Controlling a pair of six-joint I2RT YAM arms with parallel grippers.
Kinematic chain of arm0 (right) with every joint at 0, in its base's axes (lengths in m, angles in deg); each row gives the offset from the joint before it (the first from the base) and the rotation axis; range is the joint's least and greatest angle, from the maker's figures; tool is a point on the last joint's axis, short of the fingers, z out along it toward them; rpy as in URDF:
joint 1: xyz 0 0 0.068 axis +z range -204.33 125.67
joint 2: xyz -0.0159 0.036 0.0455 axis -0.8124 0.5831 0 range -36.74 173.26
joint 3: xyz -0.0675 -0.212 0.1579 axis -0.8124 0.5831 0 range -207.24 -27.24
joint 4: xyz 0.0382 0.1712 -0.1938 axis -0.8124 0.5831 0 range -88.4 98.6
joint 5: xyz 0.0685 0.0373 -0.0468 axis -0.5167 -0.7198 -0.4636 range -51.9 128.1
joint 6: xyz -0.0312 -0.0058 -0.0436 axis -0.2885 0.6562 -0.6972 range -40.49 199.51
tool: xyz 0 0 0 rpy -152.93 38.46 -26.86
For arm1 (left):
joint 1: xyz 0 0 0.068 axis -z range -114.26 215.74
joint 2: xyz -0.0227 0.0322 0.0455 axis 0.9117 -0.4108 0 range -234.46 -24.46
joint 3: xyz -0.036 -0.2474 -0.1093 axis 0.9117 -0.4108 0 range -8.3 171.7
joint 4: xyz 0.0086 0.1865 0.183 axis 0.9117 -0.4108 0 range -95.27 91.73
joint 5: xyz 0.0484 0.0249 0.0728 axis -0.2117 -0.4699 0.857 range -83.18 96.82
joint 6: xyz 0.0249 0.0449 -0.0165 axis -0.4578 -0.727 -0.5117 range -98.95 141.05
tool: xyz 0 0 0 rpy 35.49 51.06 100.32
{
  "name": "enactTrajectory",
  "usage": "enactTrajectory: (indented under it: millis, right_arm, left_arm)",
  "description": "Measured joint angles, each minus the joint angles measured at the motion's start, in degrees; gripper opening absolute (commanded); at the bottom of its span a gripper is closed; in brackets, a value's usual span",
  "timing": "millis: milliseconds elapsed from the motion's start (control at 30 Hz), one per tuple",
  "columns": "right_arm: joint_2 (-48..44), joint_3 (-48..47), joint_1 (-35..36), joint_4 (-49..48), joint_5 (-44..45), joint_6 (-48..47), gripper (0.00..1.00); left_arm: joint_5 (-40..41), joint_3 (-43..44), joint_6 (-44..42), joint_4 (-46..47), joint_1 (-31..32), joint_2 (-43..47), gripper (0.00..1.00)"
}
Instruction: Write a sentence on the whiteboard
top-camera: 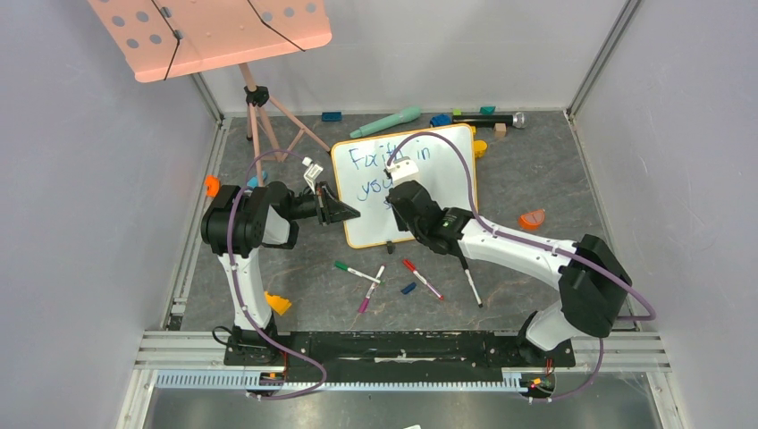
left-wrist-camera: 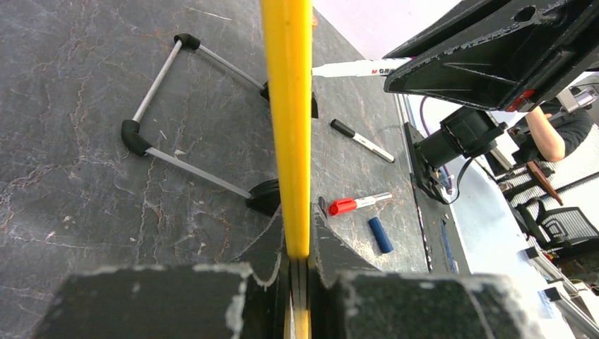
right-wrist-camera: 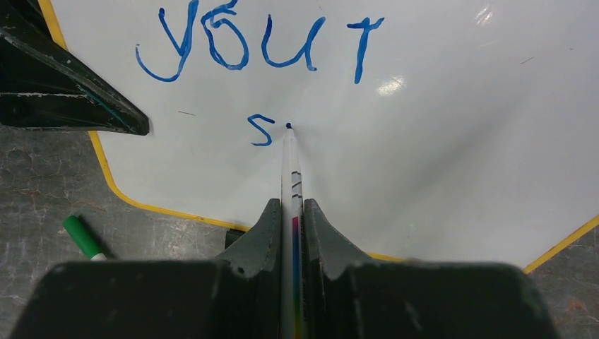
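Note:
The whiteboard (top-camera: 447,170), white with a yellow frame, stands tilted mid-table. My left gripper (top-camera: 344,213) is shut on its left edge; in the left wrist view the yellow frame (left-wrist-camera: 289,106) runs up from between the jaws of that gripper (left-wrist-camera: 300,244). My right gripper (top-camera: 400,192) is in front of the board, shut on a white marker (right-wrist-camera: 291,169), and this gripper (right-wrist-camera: 292,212) holds it with the blue tip on the board. The sentence (top-camera: 371,161) in blue reads "Faith in", then "your" (right-wrist-camera: 247,46), then a lone "s" (right-wrist-camera: 261,131) just left of the tip.
A pink music stand (top-camera: 214,31) on a tripod (top-camera: 268,125) is at the back left. Loose markers lie in front of the board: green (top-camera: 356,271), pink (top-camera: 371,288), red (top-camera: 422,279), black (top-camera: 469,281), plus a blue cap (top-camera: 408,288). Toy microphones (top-camera: 386,121) line the back wall.

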Motion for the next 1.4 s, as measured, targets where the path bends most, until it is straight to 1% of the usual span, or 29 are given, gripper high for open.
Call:
enactTrajectory:
  millis: [633,1000,1400]
  right_arm:
    - [-0.3,-0.1,-0.5,0.5,-0.2,-0.5,0.00]
    - [-0.3,-1.9,-1.1,0.8,-0.2,-1.3,0.00]
    - [-0.3,-1.8,-1.1,0.7,-1.9,-1.2,0.00]
  left_arm:
    - [0.0,0.0,0.0,0.0,0.0,0.0,0.02]
    - [0.0,0.0,0.0,0.0,0.0,0.0,0.02]
    - [0.0,0.0,0.0,0.0,0.0,0.0,0.02]
